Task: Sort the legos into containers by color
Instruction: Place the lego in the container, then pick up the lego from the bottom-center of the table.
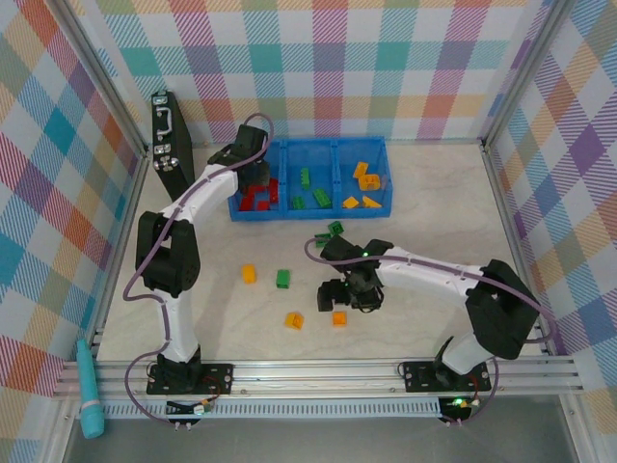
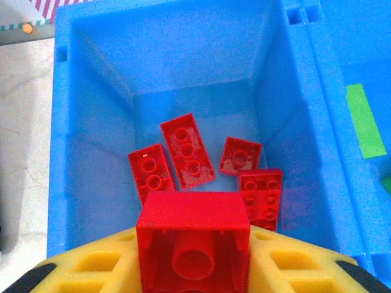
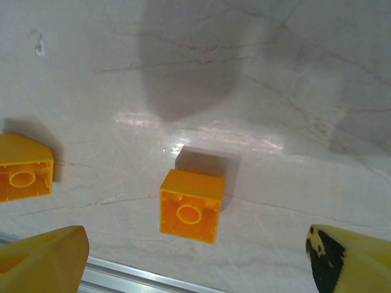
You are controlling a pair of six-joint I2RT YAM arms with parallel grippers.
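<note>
My left gripper [image 2: 193,265] hangs over the left bin [image 2: 91,122] of the blue tray [image 1: 310,144], shut on a red brick [image 2: 193,226] held underside up. Several red bricks [image 2: 186,149] lie on that bin's floor. The middle bin holds green bricks [image 1: 321,197], the right bin orange ones [image 1: 366,177]. My right gripper [image 3: 197,259] stands open just above the table, its yellow fingers [image 3: 46,256] wide on either side of an orange brick [image 3: 190,206] lying stud-side down. A second orange brick [image 3: 24,168] lies to its left.
Loose on the table are an orange brick [image 1: 249,274], a green brick [image 1: 282,279] and two more green ones [image 1: 335,229] by the right arm. A black case [image 1: 168,130] leans at the back left. The aluminium rail [image 3: 140,279] runs along the near edge.
</note>
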